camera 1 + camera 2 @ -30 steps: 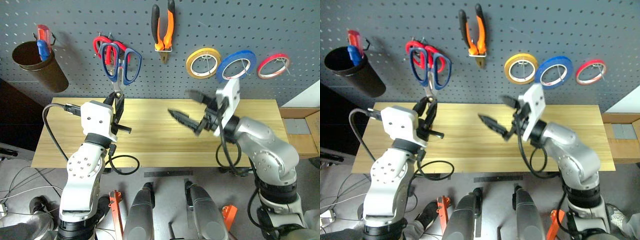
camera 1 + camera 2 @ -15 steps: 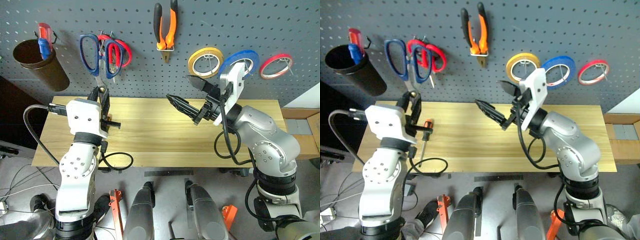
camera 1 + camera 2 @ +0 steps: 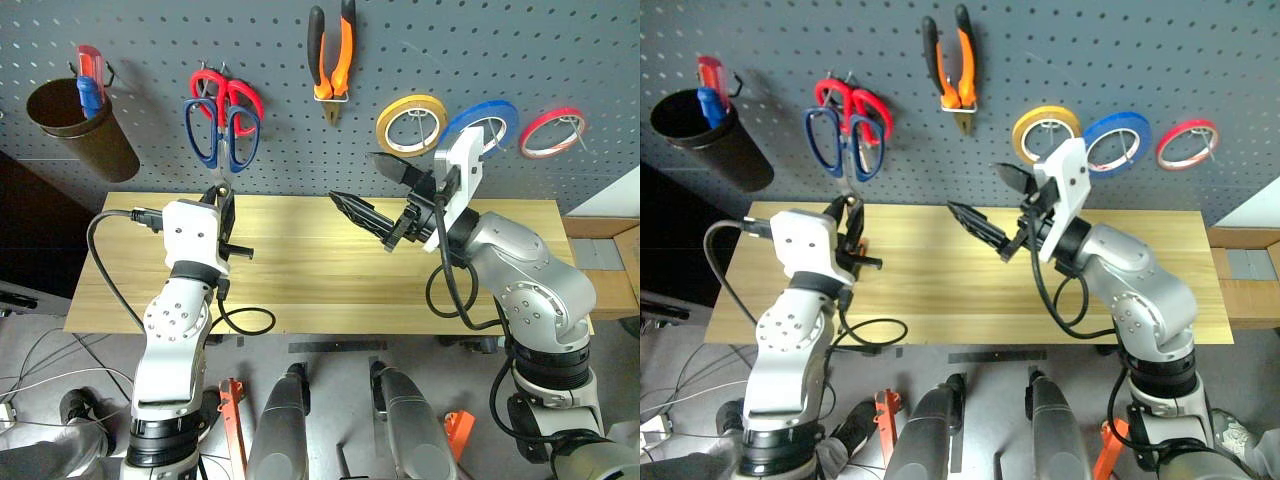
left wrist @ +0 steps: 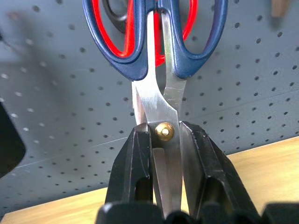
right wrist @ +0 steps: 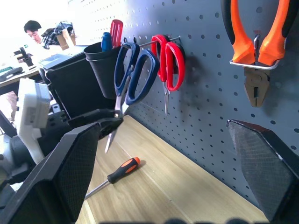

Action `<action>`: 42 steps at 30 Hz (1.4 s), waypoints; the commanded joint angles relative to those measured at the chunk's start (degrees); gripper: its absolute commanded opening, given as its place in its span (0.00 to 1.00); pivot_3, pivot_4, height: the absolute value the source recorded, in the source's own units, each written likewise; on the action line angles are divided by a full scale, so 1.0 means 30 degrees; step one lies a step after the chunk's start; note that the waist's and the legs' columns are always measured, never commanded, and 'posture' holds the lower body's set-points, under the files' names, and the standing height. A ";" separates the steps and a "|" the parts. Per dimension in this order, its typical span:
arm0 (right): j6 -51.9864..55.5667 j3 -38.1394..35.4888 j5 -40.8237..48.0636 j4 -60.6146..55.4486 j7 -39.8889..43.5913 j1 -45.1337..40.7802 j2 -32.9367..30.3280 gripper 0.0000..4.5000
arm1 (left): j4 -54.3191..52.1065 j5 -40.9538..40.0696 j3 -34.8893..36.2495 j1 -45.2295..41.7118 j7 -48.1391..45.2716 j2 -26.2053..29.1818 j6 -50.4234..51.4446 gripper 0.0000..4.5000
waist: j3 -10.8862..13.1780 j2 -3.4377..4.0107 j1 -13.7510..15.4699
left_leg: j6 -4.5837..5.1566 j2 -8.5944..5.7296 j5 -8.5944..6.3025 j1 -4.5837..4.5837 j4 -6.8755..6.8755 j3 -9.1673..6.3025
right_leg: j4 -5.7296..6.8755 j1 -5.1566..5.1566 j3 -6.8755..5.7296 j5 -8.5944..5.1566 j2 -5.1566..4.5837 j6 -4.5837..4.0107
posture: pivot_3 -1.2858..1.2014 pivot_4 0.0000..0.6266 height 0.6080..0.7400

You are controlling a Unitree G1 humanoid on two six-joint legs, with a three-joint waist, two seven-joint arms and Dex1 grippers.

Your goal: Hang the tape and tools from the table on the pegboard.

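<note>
My left gripper (image 3: 221, 203) is shut on the blades of the dark-blue-handled scissors (image 3: 221, 136) and holds them upright against the pegboard (image 3: 150, 40). Their handles overlap the red-handled scissors (image 3: 238, 92) by the hook; I cannot tell whether they hang on it. In the left wrist view the fingers (image 4: 135, 158) clamp the blades just below the pivot. My right gripper (image 3: 355, 180) is open over the table (image 3: 300, 290), holding nothing. The pliers (image 3: 330, 55) and the blue tape (image 3: 478, 128) hang on the pegboard. The orange-and-black screwdriver (image 5: 122, 169) lies on the table below the scissors.
A yellow roll (image 3: 410, 123) and a red roll (image 3: 548, 132) hang either side of the blue tape. A dark cup (image 3: 80, 130) with red and blue handles hangs at the far left. A person (image 5: 32, 30) is far off in the background.
Half a second ago the blue scissors were left of the red ones; my left gripper has carried them right, in front of the red handles. The right arm has moved slightly and is now still.
</note>
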 commanded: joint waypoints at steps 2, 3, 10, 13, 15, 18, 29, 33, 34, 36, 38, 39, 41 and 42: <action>-0.0293 0.0099 -0.0052 -0.0680 -0.0161 -0.0146 -0.0023 1.00 | 0.1238 0.0309 0.0336 -0.0783 0.0624 -0.0030 0.0484 0.11 | 0.0000 0.0000 -0.0003 | 0.0001 -0.0006 0.0000 -0.0001 0.0000 0.0003 | -0.0001 0.0001 0.0000 0.0000 0.0000 0.0000 | 0.52 0.62 1.00; -0.0313 0.0144 -0.0089 -0.0601 -0.0179 -0.0140 0.0009 1.00 | 0.1940 0.0003 0.0086 -0.1204 0.0042 0.0100 0.0999 0.11 | 0.0000 0.0000 -0.0015 | 0.0001 -0.0006 0.0000 0.0000 -0.0001 0.0005 | 0.0001 0.0000 0.0003 0.0000 0.0000 0.0000 | 0.52 0.62 1.00; -0.0236 0.0333 -0.0236 -0.0555 -0.0261 -0.0129 0.0097 1.00 | 0.3590 -0.0495 0.0576 -0.2597 0.0434 -0.0209 0.3134 0.49 | -0.0001 0.0000 -0.0057 | 0.0000 -0.0003 0.0000 0.0011 0.0000 0.0014 | 0.0013 -0.0005 0.0009 0.0002 0.0010 -0.0002 | 0.52 0.63 1.00; 0.0218 0.0228 0.0143 -0.1022 -0.0245 0.0362 0.0000 1.00 | 0.2938 -0.0891 0.2109 -0.1750 0.1189 -0.0077 0.6289 0.73 | -0.0001 0.0000 -0.0093 | 0.0000 0.0004 0.0000 0.0004 -0.0006 0.0008 | 0.0016 -0.0016 0.0005 0.0002 0.0012 -0.0003 | 0.52 0.64 1.00; 0.0482 0.0211 0.0432 -0.1284 -0.0165 0.0611 -0.0054 1.00 | 0.2495 -0.1495 0.2862 -0.1457 0.1101 -0.0025 0.7736 0.88 | 0.0000 0.0000 -0.0075 | 0.0000 0.0012 0.0000 0.0004 -0.0011 0.0005 | 0.0013 -0.0016 0.0002 0.0002 0.0015 -0.0004 | 0.52 0.64 1.00; 0.1007 0.0404 0.0938 -0.1744 0.0033 0.0978 -0.0240 1.00 | 0.1963 -0.3158 0.3390 -0.0216 -0.1600 0.1866 1.1305 0.96 | 0.0000 0.0000 -0.0025 | -0.0001 0.0010 0.0000 0.0001 -0.0004 -0.0005 | 0.0017 -0.0014 -0.0006 0.0001 0.0016 -0.0004 | 0.52 0.64 1.00; 0.2261 0.2190 0.0404 -0.1404 -0.0212 0.0909 -0.0870 1.00 | 0.7615 -0.4241 0.2375 -0.3723 -0.4488 0.6017 1.4550 0.96 | 0.0000 -0.0001 0.0057 | -0.0028 -0.0001 0.0022 0.0008 0.0001 -0.0027 | 0.0013 -0.0003 -0.0027 -0.0002 0.0029 0.0002 | 0.52 0.65 1.00; 0.2537 0.3435 -0.0236 -0.1498 0.0158 0.1230 -0.1626 1.00 | 1.0120 -0.4366 0.2132 -0.5140 -0.4699 0.6071 1.4469 0.96 | 0.0004 -0.0008 0.0005 | -0.0026 0.0004 0.0020 0.0002 -0.0016 -0.0004 | 0.0002 -0.0025 -0.0015 -0.0002 0.0017 -0.0004 | 0.52 0.65 1.00; 0.2571 0.3530 -0.0261 -0.1496 0.0169 0.1266 -0.1680 1.00 | 1.0548 -0.4418 0.2026 -0.5356 -0.4787 0.6057 1.4526 0.96 | 0.0006 -0.0012 -0.0020 | -0.0026 0.0009 0.0020 0.0000 -0.0020 -0.0007 | 0.0000 -0.0030 -0.0021 -0.0004 0.0020 -0.0007 | 0.52 0.65 1.00; 0.2759 0.3908 -0.0485 -0.1549 0.0144 0.1268 -0.1712 1.00 | 1.1695 -0.4278 0.1349 -0.5839 -0.5204 0.6152 1.4380 0.96 | 0.0006 -0.0012 -0.0024 | -0.0026 0.0013 0.0020 -0.0001 -0.0023 -0.0007 | 0.0006 -0.0036 -0.0020 -0.0005 0.0024 -0.0010 | 0.52 0.65 1.00; 0.2918 0.4097 -0.0653 -0.1604 0.0134 0.1265 -0.1698 1.00 | 1.2572 -0.4218 0.1038 -0.6313 -0.5466 0.6196 1.4160 0.96 | 0.0006 -0.0013 -0.0004 | -0.0027 0.0009 0.0021 -0.0001 -0.0015 -0.0009 | 0.0014 -0.0032 -0.0020 -0.0005 0.0022 -0.0010 | 0.52 0.65 1.00; 0.3020 0.4116 -0.0647 -0.1630 0.0126 0.1279 -0.1688 1.00 | 1.3034 -0.4196 0.0969 -0.6592 -0.5533 0.6192 1.3994 0.96 | 0.0007 -0.0014 -0.0001 | -0.0027 0.0007 0.0021 -0.0001 -0.0006 -0.0009 | 0.0015 -0.0027 -0.0020 -0.0005 0.0021 -0.0010 | 0.52 0.65 1.00; 0.3169 0.4227 -0.0651 -0.1705 0.0198 0.1318 -0.1766 1.00 | 1.3812 -0.4224 0.0819 -0.7038 -0.5756 0.6170 1.3641 0.96 | 0.0008 -0.0017 0.0005 | -0.0027 0.0003 0.0021 -0.0002 -0.0002 -0.0012 | 0.0017 -0.0025 -0.0020 -0.0004 0.0018 -0.0008 | 0.52 0.65 1.00; 0.3143 0.4329 -0.0708 -0.1762 0.0300 0.1355 -0.1851 1.00 | 1.4187 -0.4205 0.0740 -0.7233 -0.5822 0.6130 1.3426 0.96 | 0.0008 -0.0017 0.0008 | -0.0027 0.0004 0.0021 -0.0002 -0.0002 -0.0014 | 0.0017 -0.0025 -0.0023 -0.0003 0.0018 -0.0009 | 0.52 0.65 1.00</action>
